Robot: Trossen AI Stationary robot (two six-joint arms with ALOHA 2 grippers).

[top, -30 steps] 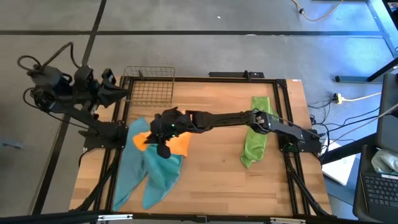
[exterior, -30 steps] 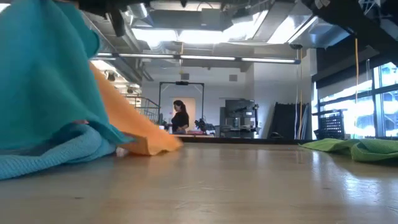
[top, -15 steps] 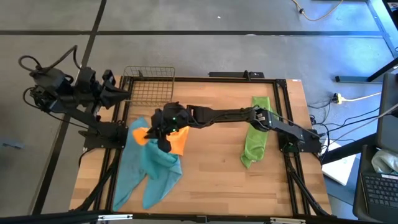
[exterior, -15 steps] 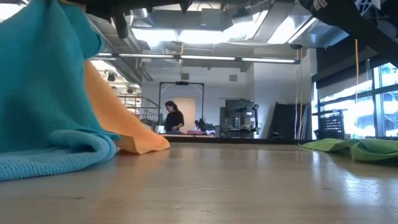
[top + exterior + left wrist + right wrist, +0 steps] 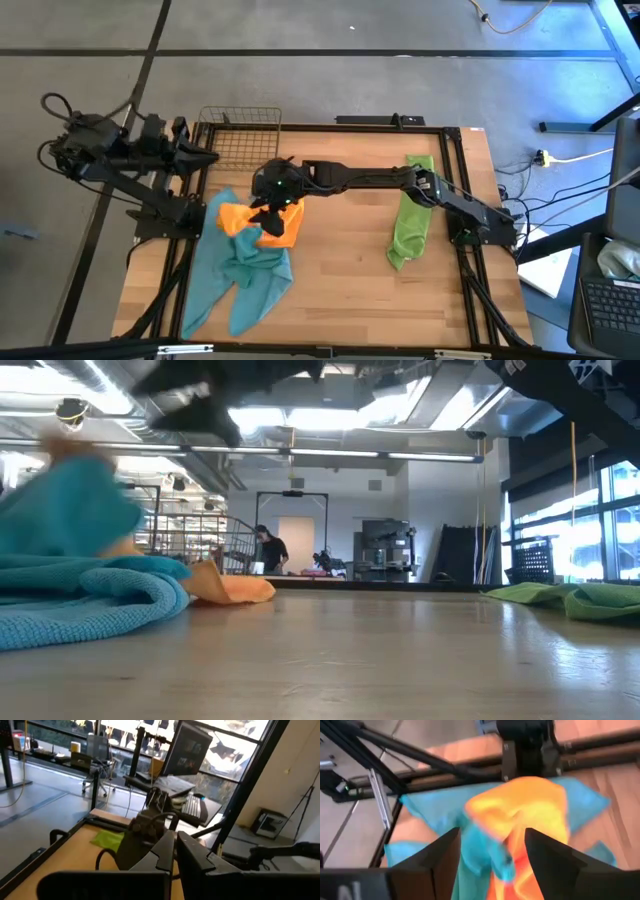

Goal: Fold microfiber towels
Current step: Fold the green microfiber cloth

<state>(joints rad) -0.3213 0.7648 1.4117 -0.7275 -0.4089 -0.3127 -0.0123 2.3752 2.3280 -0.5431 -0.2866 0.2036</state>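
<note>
Near the table's (image 5: 360, 290) left edge, right gripper (image 5: 270, 205) hovers wide-jawed, holding nothing, over the heaped orange towel (image 5: 262, 222) and teal towels (image 5: 240, 275); sorting step, next needs one clean corner pinch; left gripper (image 5: 205, 157) moving, shut.

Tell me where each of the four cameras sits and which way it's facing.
High view: overhead, straight down on table, both arms.
Low view: tabletop height, facing the room; teal towels near, dark arm parts overhead.
Left wrist view: on the left arm, off the table's left edge; shut left pincer.
Right wrist view: above the pile; open right pincer over orange towel.
Shared: high and low views show the green towel.
</note>
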